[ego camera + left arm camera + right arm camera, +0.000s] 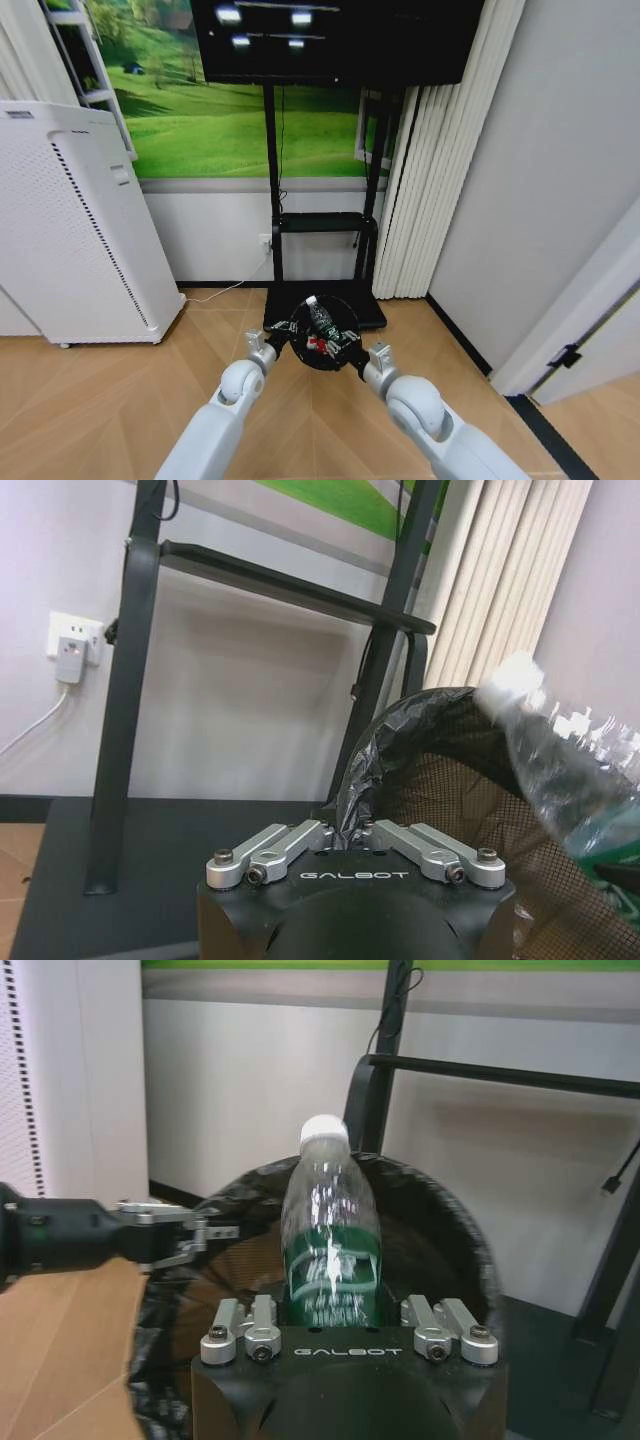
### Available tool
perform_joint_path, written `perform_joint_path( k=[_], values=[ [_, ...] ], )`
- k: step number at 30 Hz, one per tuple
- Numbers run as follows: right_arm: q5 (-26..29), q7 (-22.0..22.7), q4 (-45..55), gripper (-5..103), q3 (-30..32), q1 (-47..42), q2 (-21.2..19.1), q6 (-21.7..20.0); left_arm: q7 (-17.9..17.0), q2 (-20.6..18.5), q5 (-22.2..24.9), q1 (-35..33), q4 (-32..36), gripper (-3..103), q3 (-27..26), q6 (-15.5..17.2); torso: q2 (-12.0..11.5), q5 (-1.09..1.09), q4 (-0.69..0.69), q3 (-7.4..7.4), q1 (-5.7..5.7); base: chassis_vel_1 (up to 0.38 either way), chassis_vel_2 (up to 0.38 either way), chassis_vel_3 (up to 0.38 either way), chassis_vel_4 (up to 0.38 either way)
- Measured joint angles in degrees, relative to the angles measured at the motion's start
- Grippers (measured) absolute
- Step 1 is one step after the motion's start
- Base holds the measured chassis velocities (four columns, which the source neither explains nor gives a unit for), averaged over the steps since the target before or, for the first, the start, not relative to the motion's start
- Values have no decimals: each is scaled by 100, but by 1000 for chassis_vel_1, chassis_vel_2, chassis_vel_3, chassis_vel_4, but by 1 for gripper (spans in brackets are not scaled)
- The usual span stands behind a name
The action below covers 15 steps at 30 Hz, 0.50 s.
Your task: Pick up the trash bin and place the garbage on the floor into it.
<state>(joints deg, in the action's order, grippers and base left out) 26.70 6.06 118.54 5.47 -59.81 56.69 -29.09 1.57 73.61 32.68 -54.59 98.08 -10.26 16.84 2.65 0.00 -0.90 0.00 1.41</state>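
Two grippers meet at the trash bin (325,335), which is held up before the black TV stand (322,225). At its nine o'clock rim, the left gripper (350,832) pinches the mesh wall and bag liner. Red-and-white garbage (316,345) lies inside. At four o'clock, the right gripper (333,1305) releases the clear bottle (329,1235), green label, white cap up, over the bin's mouth.

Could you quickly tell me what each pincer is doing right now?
Left pincer: shut on the trash bin rim.
Right pincer: opening to release the clear bottle, over the bin.
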Motion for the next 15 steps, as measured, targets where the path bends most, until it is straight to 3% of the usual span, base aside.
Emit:
perform_joint_path(
  k=[3, 5, 7, 10, 15],
  values=[
    [3, 0, -27, 62, 66, 29, -5, 0, 4, -17, 4, -20, 31, 4, -41, 1, 0, 0, 0, 0, 0, 0, 0, 0, 0],
    [10, 0, -31, 79, 110, 37, -6, -5, 5, -26, 15, -38, 77, 4, -81, 7, 0, 0, -1, 0, 0, 0, 0, 0, 0],
    [12, 0, -31, 79, 110, 37, -6, -5, 5, -28, 16, -41, 86, 4, -88, 10, 0, 0, 0, 0, 0, 0, 0, 0, 0],
    [23, -3, -39, 95, 124, 37, 18, 0, 5, -29, 23, -52, 116, 4, -115, 11, 0, 0, -1, 0, 0, 0, 0, 0, 0],
    [142, 76, -3, 100, 485, 65, 158, 44, -7, -51, 22, -112, 206, 4, -243, 12, 0, 0, 0, 0, 0, 0, 0, 0, 0]
  ],
)
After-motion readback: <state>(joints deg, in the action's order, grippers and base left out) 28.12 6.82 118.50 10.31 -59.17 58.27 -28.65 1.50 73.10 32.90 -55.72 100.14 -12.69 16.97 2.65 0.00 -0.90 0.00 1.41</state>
